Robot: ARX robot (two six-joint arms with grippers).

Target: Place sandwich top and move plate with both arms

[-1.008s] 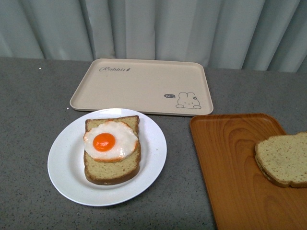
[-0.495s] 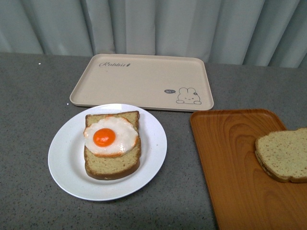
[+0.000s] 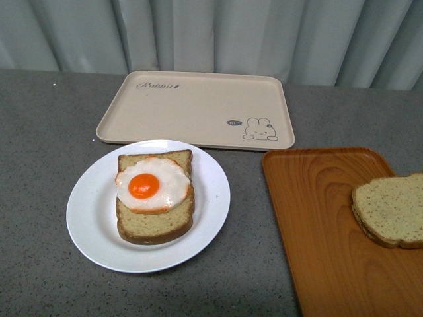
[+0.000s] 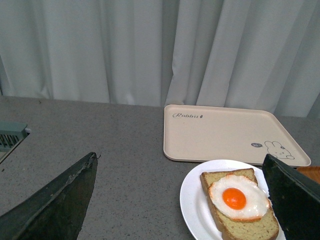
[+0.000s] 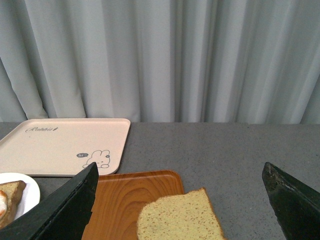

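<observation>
Reaching for the sandwich top (image 3: 390, 210) looks like a job for your right arm. The slice lies flat on the orange wood-grain tray (image 3: 317, 224), at 3 o'clock from the white plate (image 3: 89, 224) and well apart from it. Your right gripper (image 5: 180, 167) hangs empty with its fingers spread wide, and the slice is just ahead between them. Your left gripper (image 4: 179, 156) is equally wide and empty, facing the plate that carries the egg-topped slice (image 3: 155, 198).

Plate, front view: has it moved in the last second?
No. The plate and rabbit tray both sit equally higher in frame; only the view shifted.
</observation>
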